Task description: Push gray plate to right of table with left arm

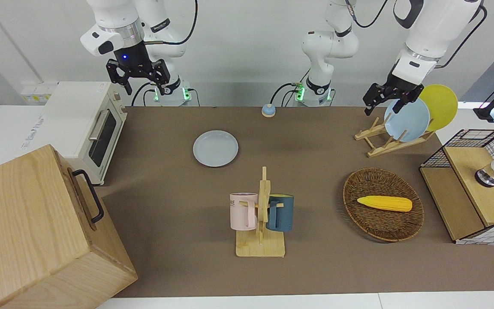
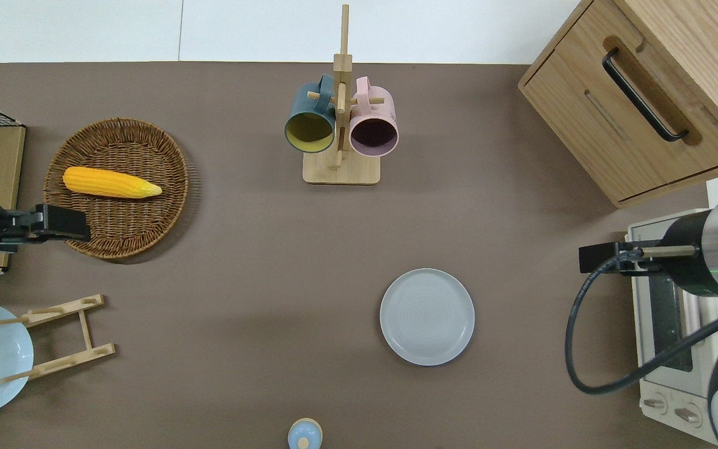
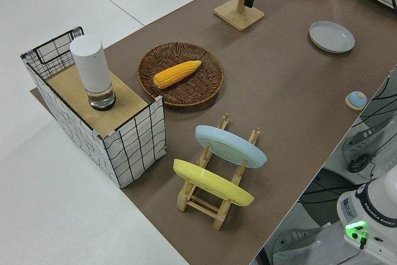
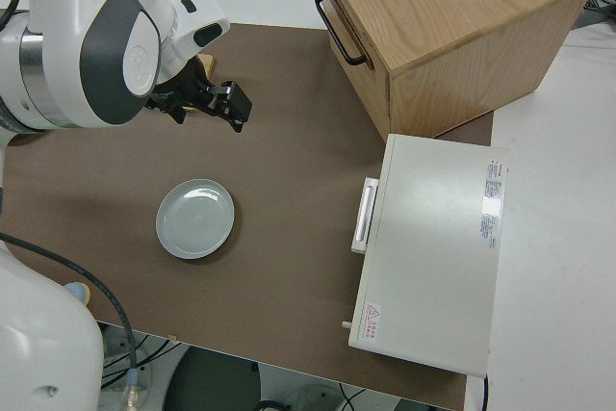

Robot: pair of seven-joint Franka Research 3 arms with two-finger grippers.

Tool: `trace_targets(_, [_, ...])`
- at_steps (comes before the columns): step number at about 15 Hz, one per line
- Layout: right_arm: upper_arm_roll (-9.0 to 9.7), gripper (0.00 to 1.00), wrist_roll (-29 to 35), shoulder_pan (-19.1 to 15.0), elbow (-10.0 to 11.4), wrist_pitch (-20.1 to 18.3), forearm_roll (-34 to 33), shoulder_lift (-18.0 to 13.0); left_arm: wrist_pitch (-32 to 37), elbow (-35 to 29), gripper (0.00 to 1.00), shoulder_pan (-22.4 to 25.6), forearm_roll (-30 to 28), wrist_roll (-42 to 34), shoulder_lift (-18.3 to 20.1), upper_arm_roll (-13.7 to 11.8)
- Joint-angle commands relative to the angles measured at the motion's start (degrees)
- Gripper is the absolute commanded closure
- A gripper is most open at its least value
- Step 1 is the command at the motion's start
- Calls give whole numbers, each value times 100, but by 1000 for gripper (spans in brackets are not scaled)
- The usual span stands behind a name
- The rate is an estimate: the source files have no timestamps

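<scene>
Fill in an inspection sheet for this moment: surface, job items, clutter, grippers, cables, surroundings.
Surface: brown table, no spills seen.
Job's things: gray plate lies flat toward the right arm's end, untouched.
Clutter: mug rack with a blue and a pink mug; wicker basket holding corn; plate rack with a sky-blue plate and a yellow plate; small round blue object at the robots' edge.
Grippers: left gripper in the air over the basket's edge, holding nothing; right arm parked.
Cables: black cable loops from the right arm.
Surroundings: wooden cabinet, white oven, wire crate with a white cylinder.
</scene>
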State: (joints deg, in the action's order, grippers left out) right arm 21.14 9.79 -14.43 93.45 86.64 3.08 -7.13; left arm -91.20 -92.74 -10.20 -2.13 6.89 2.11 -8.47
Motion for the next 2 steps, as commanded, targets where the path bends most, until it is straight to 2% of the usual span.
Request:
trace_targets(1, [83, 5, 58, -139, 156, 2, 123, -157, 76, 177, 9, 27, 134, -29, -115, 12])
trace_targets(2, [83, 5, 58, -139, 156, -7, 123, -157, 76, 177, 9, 27, 134, -29, -115, 12])
